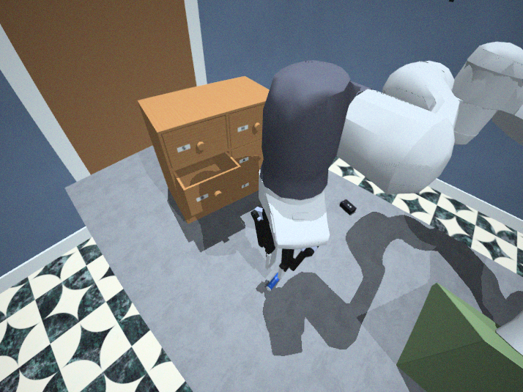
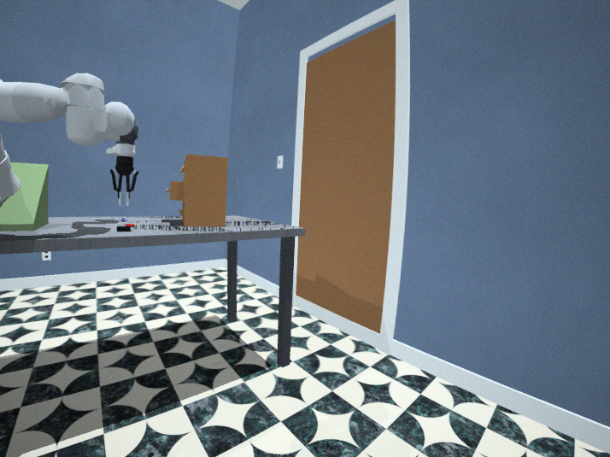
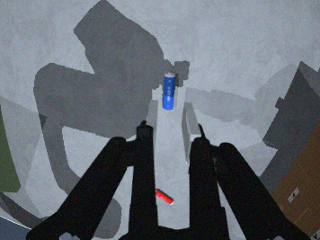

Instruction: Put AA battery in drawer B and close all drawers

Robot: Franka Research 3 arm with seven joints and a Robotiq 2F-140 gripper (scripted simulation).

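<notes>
The blue AA battery [image 1: 272, 281] [image 2: 123, 219] [image 3: 168, 93] lies on its side on the table. My gripper [image 1: 275, 266] [image 2: 123, 202] [image 3: 170, 112] points down above it, partly open, with nothing between the fingers. In the wrist view the battery shows ahead of and between the fingertips, roughly in line with them. The wooden chest [image 1: 201, 99] [image 2: 205, 192] [image 3: 285, 203] stands upright. Its middle left drawer [image 1: 205, 187] [image 2: 176, 190] is pulled part-way out and looks level; its label seems to read B but is small. The chest's right side is partly hidden by the arm in the top view.
A small red cylinder [image 2: 130, 225] [image 3: 164, 197] lies on the table, hidden in the top view. A small black object [image 1: 348, 206] [image 2: 123, 229] lies farther to the chest's right. A large green block [image 1: 440, 339] [image 2: 35, 192] [image 3: 6, 158] stands near the arm's base.
</notes>
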